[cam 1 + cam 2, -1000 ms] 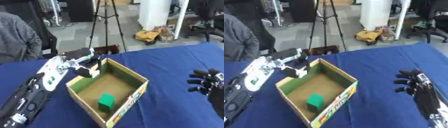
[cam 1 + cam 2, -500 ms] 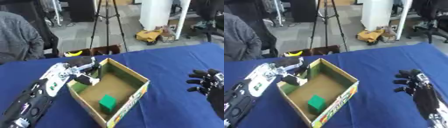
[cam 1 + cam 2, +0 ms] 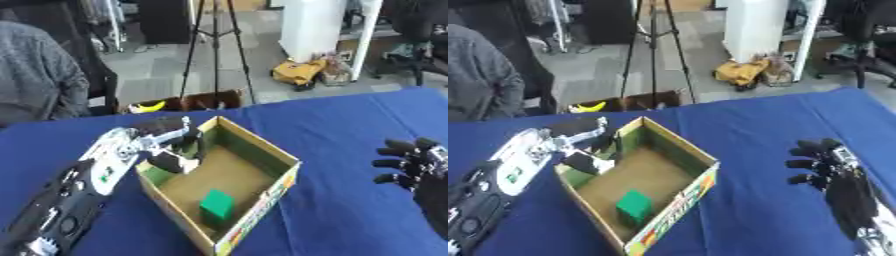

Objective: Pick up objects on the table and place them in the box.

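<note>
The left hand (image 3: pixel 166 145) hangs over the open cardboard box's (image 3: pixel 262 150) far-left corner, fingers curled and empty; right hand (image 3: pixel 824 160) idles open, far right.

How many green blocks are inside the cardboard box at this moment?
1. The green block lies on the floor of the box, toward its near end. The left hand reaches over the far left wall, so something small may be hidden under its fingers.
</note>
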Motion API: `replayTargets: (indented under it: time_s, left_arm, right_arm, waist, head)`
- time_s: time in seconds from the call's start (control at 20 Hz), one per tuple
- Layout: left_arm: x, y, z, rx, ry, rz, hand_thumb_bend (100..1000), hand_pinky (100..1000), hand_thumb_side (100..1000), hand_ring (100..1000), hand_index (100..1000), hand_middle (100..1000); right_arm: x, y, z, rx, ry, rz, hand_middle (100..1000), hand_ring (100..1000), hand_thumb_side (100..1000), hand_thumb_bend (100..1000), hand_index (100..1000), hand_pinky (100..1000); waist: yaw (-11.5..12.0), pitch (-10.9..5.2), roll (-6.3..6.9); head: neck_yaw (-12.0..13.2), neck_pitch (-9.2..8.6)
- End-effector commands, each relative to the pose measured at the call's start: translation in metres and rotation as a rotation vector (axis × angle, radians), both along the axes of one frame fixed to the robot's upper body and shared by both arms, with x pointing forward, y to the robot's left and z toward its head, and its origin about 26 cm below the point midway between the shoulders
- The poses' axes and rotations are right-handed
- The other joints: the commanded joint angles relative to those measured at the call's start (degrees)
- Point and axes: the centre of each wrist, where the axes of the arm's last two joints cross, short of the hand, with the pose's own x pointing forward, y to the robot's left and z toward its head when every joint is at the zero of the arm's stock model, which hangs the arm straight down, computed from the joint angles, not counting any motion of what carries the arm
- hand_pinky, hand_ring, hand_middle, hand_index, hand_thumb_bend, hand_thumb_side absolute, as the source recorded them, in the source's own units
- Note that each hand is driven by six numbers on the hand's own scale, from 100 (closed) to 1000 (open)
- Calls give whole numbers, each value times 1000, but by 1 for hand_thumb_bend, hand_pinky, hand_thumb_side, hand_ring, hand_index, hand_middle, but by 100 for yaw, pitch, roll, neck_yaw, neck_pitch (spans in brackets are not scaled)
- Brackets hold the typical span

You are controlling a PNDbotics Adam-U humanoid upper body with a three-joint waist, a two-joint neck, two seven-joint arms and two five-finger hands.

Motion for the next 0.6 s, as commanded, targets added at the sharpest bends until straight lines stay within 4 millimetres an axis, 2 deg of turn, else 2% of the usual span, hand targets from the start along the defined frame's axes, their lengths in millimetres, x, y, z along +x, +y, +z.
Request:
replayTargets:
  time_s: [0.05,0.1,0.15,0.35,0.6]
  left_arm:
    - [-6,11,19,-40,-48,7,313,435,567,370,705,402]
    - [-10,15,21,-80,-57,14,330,443,604,381,712,413]
    - [-15,19,22,-133,-66,27,386,460,709,408,728,441]
    - [-43,43,18,-435,-88,105,484,477,832,449,744,482]
    - [-85,70,-3,-811,-62,270,559,484,903,475,758,512]
  right_arm:
    - [1,-3,9,1,-30,-2,718,717,1000,100,832,574]
    - [1,-3,9,3,-30,-4,718,717,1000,100,832,574]
    - [1,-4,9,3,-30,-7,718,717,1000,100,832,573]
    - [0,-6,8,8,-28,-20,718,717,1000,100,832,573]
    - [-1,-8,7,15,-28,-32,718,717,1000,100,832,574]
  waist:
    - [26,-96,-51]
    - [41,-95,-60]
    - [66,-94,-69]
    - [237,-104,-104]
    - [423,-104,-129]
  head:
    - [-30,-28]
    - [-40,-31]
    - [-49,-33]
    - [-109,-19]
    - [-212,-3]
